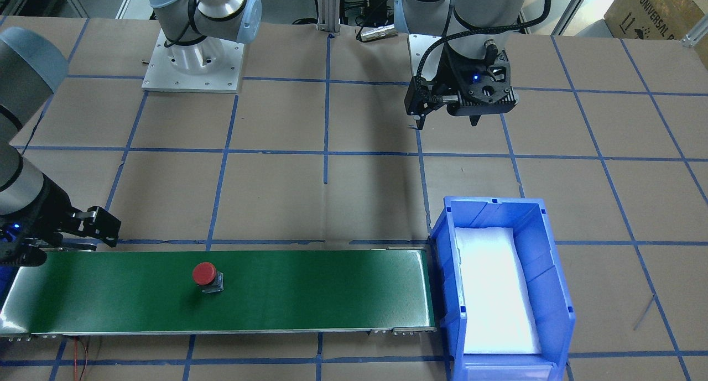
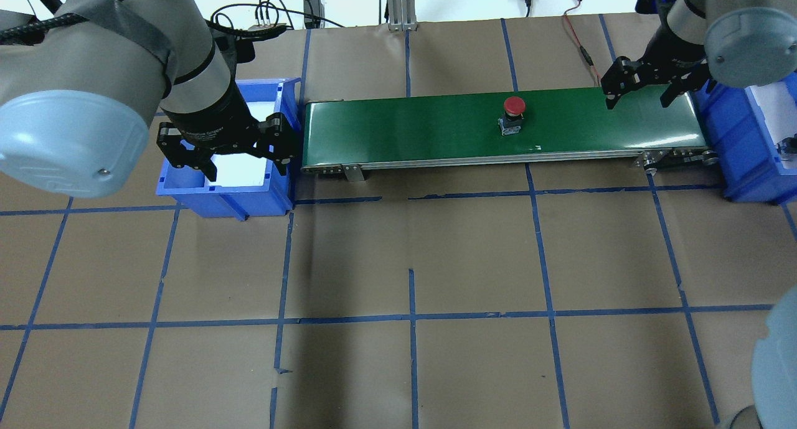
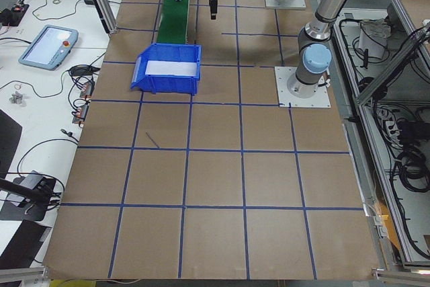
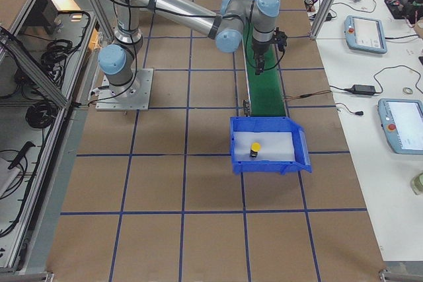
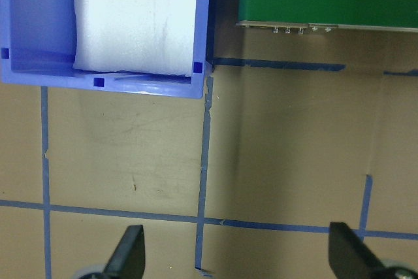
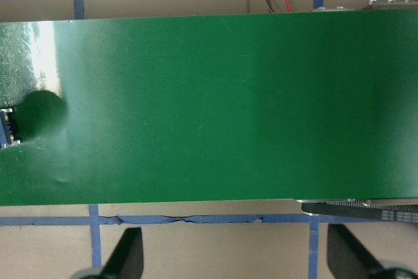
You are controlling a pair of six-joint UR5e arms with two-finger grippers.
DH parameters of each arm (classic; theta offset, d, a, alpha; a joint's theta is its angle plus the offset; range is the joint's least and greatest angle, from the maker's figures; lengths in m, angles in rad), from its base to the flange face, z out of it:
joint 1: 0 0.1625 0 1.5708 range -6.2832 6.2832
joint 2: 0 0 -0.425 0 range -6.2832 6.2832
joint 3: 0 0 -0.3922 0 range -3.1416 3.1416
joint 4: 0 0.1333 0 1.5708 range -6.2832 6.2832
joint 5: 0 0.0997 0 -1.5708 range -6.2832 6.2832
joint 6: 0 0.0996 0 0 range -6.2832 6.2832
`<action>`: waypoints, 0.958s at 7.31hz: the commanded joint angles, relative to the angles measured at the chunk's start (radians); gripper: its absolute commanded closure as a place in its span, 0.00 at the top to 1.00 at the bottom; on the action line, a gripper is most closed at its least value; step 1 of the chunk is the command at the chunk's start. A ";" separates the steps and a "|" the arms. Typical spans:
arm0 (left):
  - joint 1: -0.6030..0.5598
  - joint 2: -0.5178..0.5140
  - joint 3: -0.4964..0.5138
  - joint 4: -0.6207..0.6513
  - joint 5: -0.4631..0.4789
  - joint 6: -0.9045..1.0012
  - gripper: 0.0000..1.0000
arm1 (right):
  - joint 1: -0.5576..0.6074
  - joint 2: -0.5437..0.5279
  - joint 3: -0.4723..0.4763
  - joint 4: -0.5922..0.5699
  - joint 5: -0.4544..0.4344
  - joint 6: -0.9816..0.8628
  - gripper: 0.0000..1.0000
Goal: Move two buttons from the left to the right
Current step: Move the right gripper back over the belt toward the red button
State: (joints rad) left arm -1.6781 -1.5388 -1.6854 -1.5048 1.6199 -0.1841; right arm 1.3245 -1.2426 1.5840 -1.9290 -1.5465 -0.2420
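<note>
A long green conveyor belt (image 2: 498, 127) lies across a bench (image 2: 411, 261) covered in brown paper with blue tape lines. A red push-button with a round mushroom cap on a black-and-silver body (image 2: 513, 113) stands upright on the belt, past its middle toward the robot's right end. A yellow-capped push-button (image 4: 254, 148) already sits on white padding in the blue plastic bin beyond the belt's right end (image 4: 269, 144). A second blue plastic bin with white padding (image 2: 227, 180) sits at the belt's left end and shows no button in it.

The right tool (image 2: 641, 83) hangs over the belt's right end, fingers spread wide, holding nothing, well apart from the red button. The left tool (image 2: 224, 149) hovers above the bench beside the left bin, also wide open and holding nothing.

Likely risk: the red button is top-heavy on a small base, so a finger brushing its cap on the way down could tip it over. If the belt is running, a late grasp could close on empty belt behind the button.
</note>
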 commanded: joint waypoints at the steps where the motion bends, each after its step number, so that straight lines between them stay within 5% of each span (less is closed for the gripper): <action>1: 0.000 0.000 0.001 0.000 0.000 0.000 1.00 | 0.004 0.026 0.002 -0.004 0.017 -0.023 1.00; 7: 0.000 0.000 0.001 0.000 0.000 0.000 1.00 | 0.004 0.046 -0.007 -0.008 0.017 -0.046 1.00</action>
State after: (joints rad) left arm -1.6782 -1.5386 -1.6843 -1.5048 1.6199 -0.1841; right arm 1.3284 -1.1975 1.5779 -1.9380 -1.5283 -0.2882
